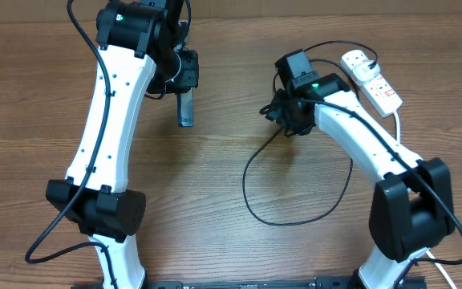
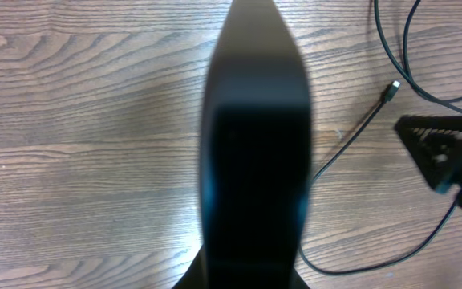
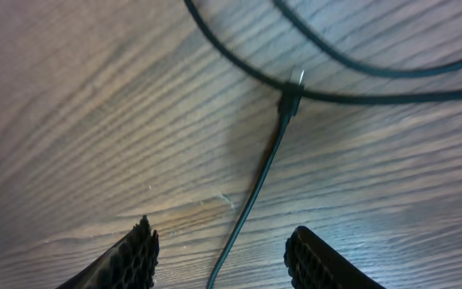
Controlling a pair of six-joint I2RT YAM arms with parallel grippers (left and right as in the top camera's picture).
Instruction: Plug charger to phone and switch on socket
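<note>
Ahead of right gripper [image 3: 223,231], fingers wide and empty: charger [image 3: 256,181] connector tip [image 3: 293,87], cable axis running back between them; left gripper [image 1: 184,90] clasps phone [image 1: 185,112].

Left half of table [image 1: 38,96]: phone [image 1: 185,108], in left gripper [image 1: 184,92] jaws. Far right: socket [image 1: 371,79]. Between, nearer the front: charger [image 1: 245,185] loop, tip [image 3: 296,78] near its own cable, ahead of right gripper [image 3: 223,253]; cable between parted jaws.
</note>
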